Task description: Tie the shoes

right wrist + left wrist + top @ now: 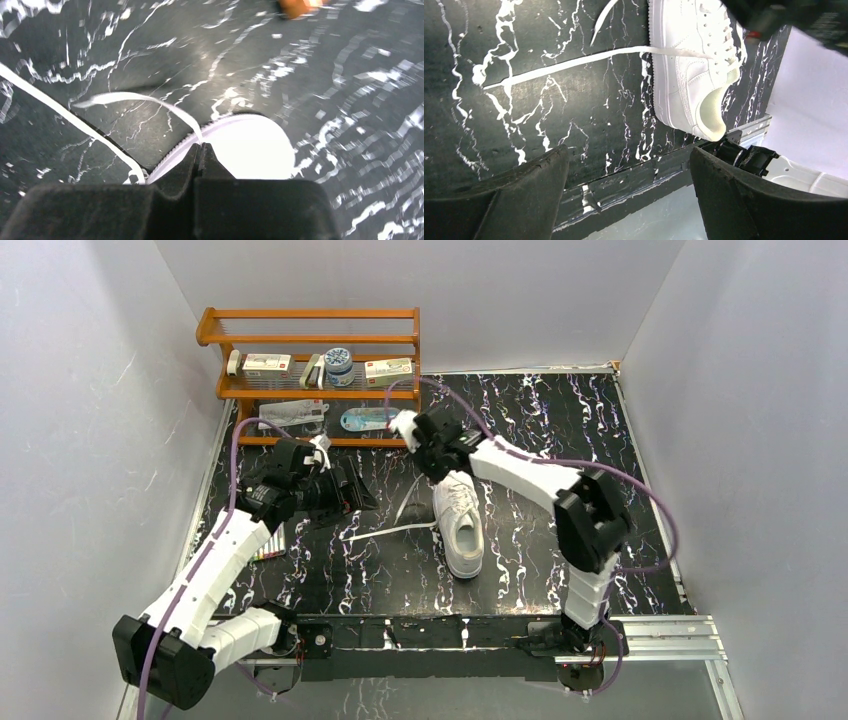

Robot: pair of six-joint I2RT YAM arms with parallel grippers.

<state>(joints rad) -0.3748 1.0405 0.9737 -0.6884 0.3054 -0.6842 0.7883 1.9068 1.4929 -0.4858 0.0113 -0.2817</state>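
The white sneaker (461, 528) lies on the black marbled table, toe toward the far side. My right gripper (430, 455) hovers over its toe end and is shut on a white lace (150, 101), which leaves the fingertips and curves away left. The toe (250, 150) shows just beyond the tips of the right gripper (200, 148). The other lace (390, 531) lies stretched out left of the shoe on the table. My left gripper (345, 497) is open and empty, left of the shoe; in its wrist view the left gripper (629, 172) faces the sneaker (694, 75) and this lace (574, 62).
A wooden shelf rack (310, 340) with boxes, a tin and packets stands at the back left. Coloured pens (270, 543) lie beside my left arm. Grey walls close in on both sides. The metal rail (660, 635) runs along the near edge.
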